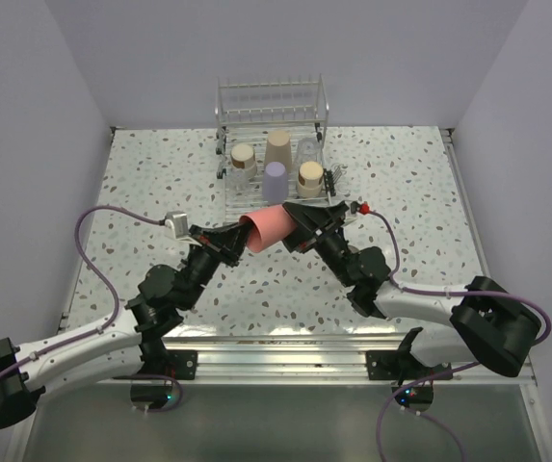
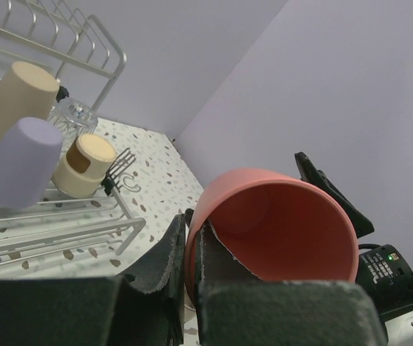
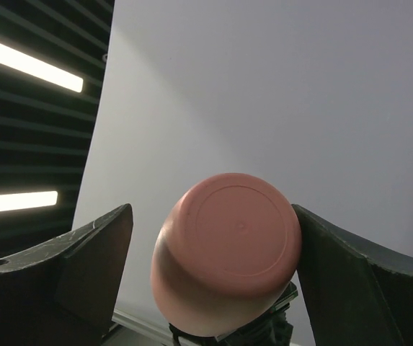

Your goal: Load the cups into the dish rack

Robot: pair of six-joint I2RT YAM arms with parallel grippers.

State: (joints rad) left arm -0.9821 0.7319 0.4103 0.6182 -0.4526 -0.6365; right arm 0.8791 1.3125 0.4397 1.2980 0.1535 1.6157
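A coral-pink cup [image 1: 268,229] hangs on its side above the table, in front of the dish rack [image 1: 227,96]. My left gripper [image 1: 240,237] is shut on its rim, one finger inside and one outside; in the left wrist view the gripper [image 2: 189,249] grips the cup [image 2: 278,223]. My right gripper [image 1: 296,224] is open around the cup's base [image 3: 235,249]. Its right finger [image 3: 350,274] touches the cup and its left finger [image 3: 83,267] stands apart. In the rack stand a beige cup [image 1: 277,149], a lavender cup [image 1: 275,178], a clear cup [image 1: 306,151] and two tan-based cups [image 1: 244,157] [image 1: 310,176].
The speckled table [image 1: 150,192] stretches left and right of the rack. White walls close in the back and sides. A small wire basket [image 1: 335,178] hangs on the rack's right side. The rack's raised rail [image 2: 83,43] shows in the left wrist view.
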